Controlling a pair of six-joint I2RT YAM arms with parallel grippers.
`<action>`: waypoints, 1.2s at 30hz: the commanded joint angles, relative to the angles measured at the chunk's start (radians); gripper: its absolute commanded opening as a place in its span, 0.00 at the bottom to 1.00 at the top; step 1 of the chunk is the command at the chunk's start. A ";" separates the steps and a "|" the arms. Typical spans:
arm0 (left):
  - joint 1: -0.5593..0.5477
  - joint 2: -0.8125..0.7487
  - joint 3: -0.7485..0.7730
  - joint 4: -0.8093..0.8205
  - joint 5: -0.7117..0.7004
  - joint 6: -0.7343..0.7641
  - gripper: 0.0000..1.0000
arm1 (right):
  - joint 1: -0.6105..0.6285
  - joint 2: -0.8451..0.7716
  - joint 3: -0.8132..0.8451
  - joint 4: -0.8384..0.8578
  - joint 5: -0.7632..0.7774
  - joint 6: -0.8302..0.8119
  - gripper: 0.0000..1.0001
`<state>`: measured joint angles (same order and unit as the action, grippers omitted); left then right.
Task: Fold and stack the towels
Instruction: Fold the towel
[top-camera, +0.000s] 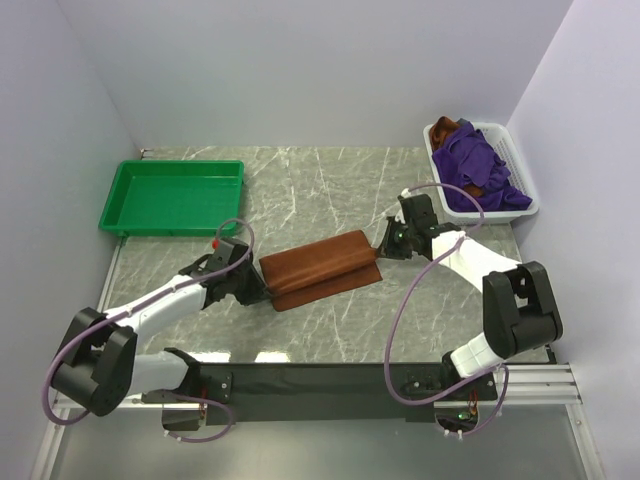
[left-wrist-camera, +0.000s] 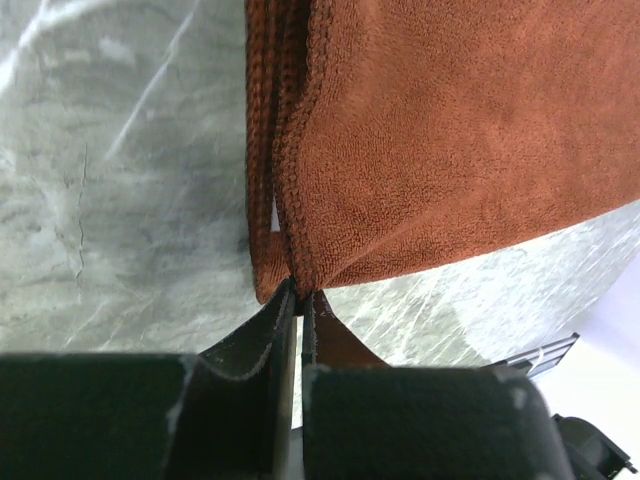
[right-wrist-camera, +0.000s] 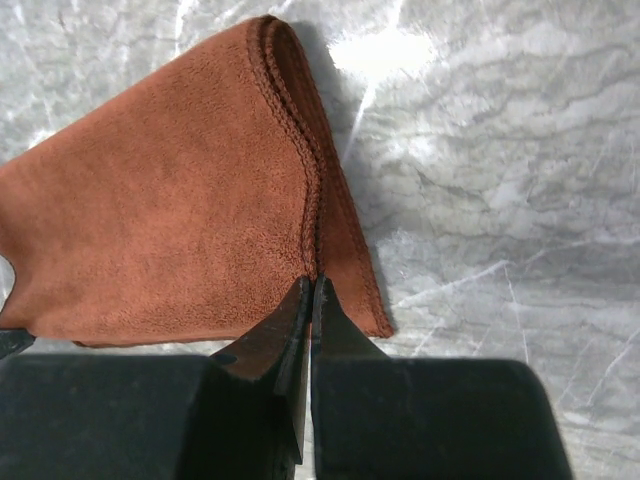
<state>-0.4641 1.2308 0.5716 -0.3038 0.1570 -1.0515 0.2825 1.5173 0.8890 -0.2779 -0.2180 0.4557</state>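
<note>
A rust-brown towel (top-camera: 322, 268) lies folded in the middle of the table between my two grippers. My left gripper (top-camera: 262, 288) is shut on the towel's left end; in the left wrist view its tips (left-wrist-camera: 300, 297) pinch the hemmed corner of the towel (left-wrist-camera: 440, 140). My right gripper (top-camera: 385, 243) is shut on the towel's right end; in the right wrist view its tips (right-wrist-camera: 313, 285) pinch the stitched edge of the towel (right-wrist-camera: 170, 200). More towels, purple (top-camera: 478, 172) and rust-brown (top-camera: 447, 128), lie heaped in a white basket (top-camera: 525, 175) at the back right.
A green tray (top-camera: 176, 196) sits at the back left of the marble table (top-camera: 330, 175). White walls close the back and sides. A black rail (top-camera: 320, 380) runs along the near edge by the arm bases.
</note>
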 joint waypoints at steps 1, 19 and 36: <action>-0.016 -0.034 -0.019 0.009 -0.054 -0.022 0.01 | -0.014 -0.052 -0.016 0.045 0.049 0.003 0.00; -0.073 -0.082 -0.038 -0.037 -0.105 -0.039 0.01 | -0.014 -0.109 -0.062 0.034 0.048 0.017 0.00; -0.113 -0.033 -0.098 0.011 -0.103 -0.053 0.01 | 0.004 -0.101 -0.177 0.075 0.034 0.047 0.00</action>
<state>-0.5697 1.1862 0.4889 -0.2920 0.0811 -1.0973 0.2855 1.4193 0.7238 -0.2462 -0.2192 0.5014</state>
